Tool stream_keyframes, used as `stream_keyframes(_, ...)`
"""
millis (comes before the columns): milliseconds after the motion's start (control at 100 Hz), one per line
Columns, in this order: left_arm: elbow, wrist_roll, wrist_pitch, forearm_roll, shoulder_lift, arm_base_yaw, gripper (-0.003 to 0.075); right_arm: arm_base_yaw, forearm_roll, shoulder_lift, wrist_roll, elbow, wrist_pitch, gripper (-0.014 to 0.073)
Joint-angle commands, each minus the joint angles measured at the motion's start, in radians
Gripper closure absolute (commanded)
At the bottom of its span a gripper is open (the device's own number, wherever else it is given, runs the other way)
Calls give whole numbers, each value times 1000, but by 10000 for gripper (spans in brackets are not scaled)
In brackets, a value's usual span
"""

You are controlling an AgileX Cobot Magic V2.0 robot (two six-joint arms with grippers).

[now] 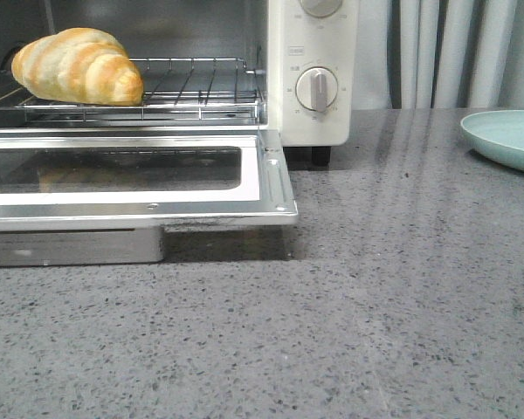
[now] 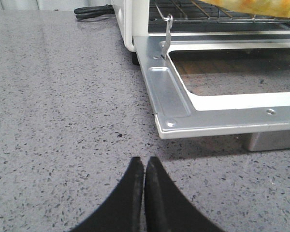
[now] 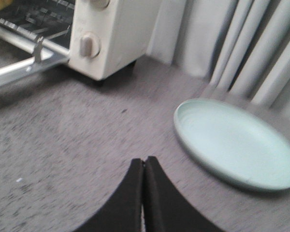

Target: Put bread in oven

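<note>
Front view: the bread (image 1: 77,66) lies on the wire rack (image 1: 201,92) inside the oven (image 1: 310,122), at the upper left of the frame. Its long axis runs left to right, the tapered right end dipping toward the rack. The placing looks done; the door (image 1: 131,188) hangs open, so closing may remain.

Left wrist view: the left claw (image 2: 144,166) is pressed closed and empty above the grey surface (image 2: 63,121), the door corner at centre right.

Right wrist view: the right claw (image 3: 144,166) is likewise closed on nothing; the pale green plate (image 3: 234,142) sits empty at right.
</note>
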Motion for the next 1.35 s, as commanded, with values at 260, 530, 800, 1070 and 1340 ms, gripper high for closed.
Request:
stream_keyframes(260, 24, -3, -55, 0, -31, 3, 741, -369, 265, -17, -55, 260, -349, 652)
stream_keyframes(530, 24, -3, -55, 0, -31, 3, 741, -469, 280, -39, -55, 275, -259, 652)
stream_keyframes(800, 24, -3, -55, 0, -31, 3, 741, -469, 280, -39, -55, 275, -268, 652)
stream_keyframes(1070, 24, -3, -55, 0, -31, 3, 741, -469, 280, -39, -55, 275, -270, 652)
stream_keyframes(1340, 24, -3, -55, 0, -31, 3, 741, -469, 280, -39, -55, 275, -270, 652)
